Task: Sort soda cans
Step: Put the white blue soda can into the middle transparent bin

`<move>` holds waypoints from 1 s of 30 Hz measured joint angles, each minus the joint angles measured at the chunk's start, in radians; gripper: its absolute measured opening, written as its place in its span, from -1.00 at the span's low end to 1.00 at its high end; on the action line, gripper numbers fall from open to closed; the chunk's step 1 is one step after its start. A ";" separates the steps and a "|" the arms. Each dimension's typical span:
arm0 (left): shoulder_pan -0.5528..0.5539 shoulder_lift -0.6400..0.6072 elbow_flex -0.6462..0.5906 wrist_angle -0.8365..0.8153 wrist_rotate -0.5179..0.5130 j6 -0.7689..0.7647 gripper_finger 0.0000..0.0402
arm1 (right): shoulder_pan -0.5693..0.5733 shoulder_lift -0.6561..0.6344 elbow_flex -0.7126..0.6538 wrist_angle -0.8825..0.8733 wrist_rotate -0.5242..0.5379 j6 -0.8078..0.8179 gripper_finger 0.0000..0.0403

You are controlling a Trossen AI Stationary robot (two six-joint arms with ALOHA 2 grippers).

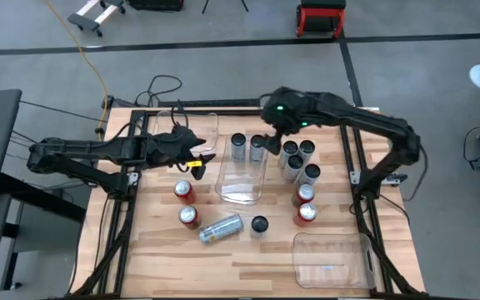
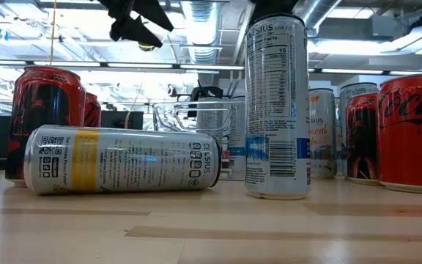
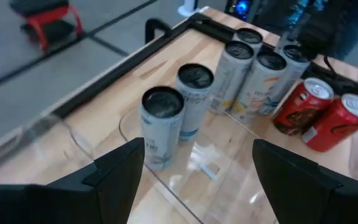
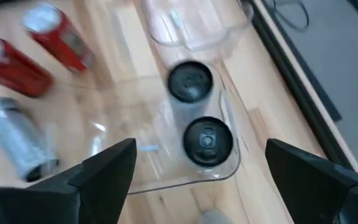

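2 slim white cylindrical metal cans with dark tops (image 1: 247, 147) are standing upright inside the clear rectangular plastic bin (image 1: 242, 185) at the middle of the wooden counter (image 1: 248, 258), at its far end, probably because that bin is collecting this kind. The right claw (image 1: 275, 125) is hovering just above them with its fingers spread wide and gripping nothing; its own view is looking straight down onto both lids (image 4: 199, 112). The left claw (image 1: 192, 152) is waiting left of the bin, also spread and empty, facing the same pair (image 3: 178, 112).

4 more pale cans (image 1: 298, 160) are clustering upright right of the bin, with 2 red cans (image 1: 305, 205) nearer. 2 further red cans (image 1: 185, 203) are standing on the left. 1 silver can with a yellow band (image 1: 222, 227) is lying on its side near the front, its long axis running roughly left to right across the counter, lid toward the right; beside it 1 tall can (image 1: 259, 225) is standing upright. An empty second clear bin (image 1: 333, 258) is sitting at the near right, likely awaiting another colour.
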 joint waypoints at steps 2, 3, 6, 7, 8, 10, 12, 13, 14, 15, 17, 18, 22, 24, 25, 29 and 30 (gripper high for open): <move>0.000 0.000 0.000 0.019 0.011 0.053 0.46 | 0.020 -0.042 0.000 -0.003 0.000 0.010 0.85; 0.000 0.000 0.000 0.028 0.023 0.068 0.46 | 0.033 -0.060 0.000 -0.005 0.000 0.012 0.85; 0.000 0.000 0.000 0.056 0.075 0.089 0.45 | 0.082 -0.105 0.000 -0.021 -0.009 0.012 0.85; 0.000 0.000 0.000 0.069 0.101 0.089 0.44 | 0.100 -0.118 0.000 -0.033 -0.029 0.011 0.85; -0.001 0.000 0.000 0.081 0.132 0.082 0.42 | 0.117 -0.128 0.000 -0.045 -0.053 0.007 0.85; -0.005 0.000 0.000 0.114 0.199 0.059 0.37 | 0.154 -0.144 -0.002 -0.059 -0.101 -0.005 0.85; -0.017 0.000 0.000 0.157 0.236 0.037 0.31 | 0.191 -0.159 -0.014 -0.062 -0.144 -0.020 0.85; -0.026 0.000 0.000 0.178 0.243 0.028 0.28 | 0.210 -0.165 -0.022 -0.058 -0.154 -0.027 0.85; -0.038 0.000 0.000 0.198 0.250 0.018 0.25 | 0.231 -0.168 -0.027 -0.058 -0.159 -0.038 0.85; -0.052 0.000 0.000 0.216 0.256 0.012 0.22 | 0.253 -0.169 -0.029 -0.062 -0.160 -0.052 0.85; -0.086 0.000 0.000 0.247 0.255 0.010 0.17 | 0.299 -0.163 -0.032 -0.062 -0.161 -0.087 0.85; -0.104 0.001 0.000 0.260 0.255 0.013 0.15 | 0.322 -0.159 -0.036 -0.060 -0.162 -0.108 0.85; -0.171 0.033 0.000 0.287 0.236 -0.017 0.07 | 0.417 -0.116 -0.040 -0.043 -0.165 -0.143 0.85; -0.199 0.058 0.000 0.303 0.234 -0.034 0.06 | 0.462 -0.090 -0.040 -0.031 -0.165 -0.144 0.85; -0.215 0.070 0.000 0.301 0.234 -0.042 0.06 | 0.482 -0.075 -0.040 -0.021 -0.165 -0.144 0.85; -0.269 0.135 0.000 0.309 0.234 -0.054 0.06 | 0.547 -0.006 -0.040 0.005 -0.165 -0.123 0.85; -0.283 0.151 0.000 0.317 0.232 -0.054 0.06 | 0.560 0.013 -0.040 0.011 -0.165 -0.101 0.85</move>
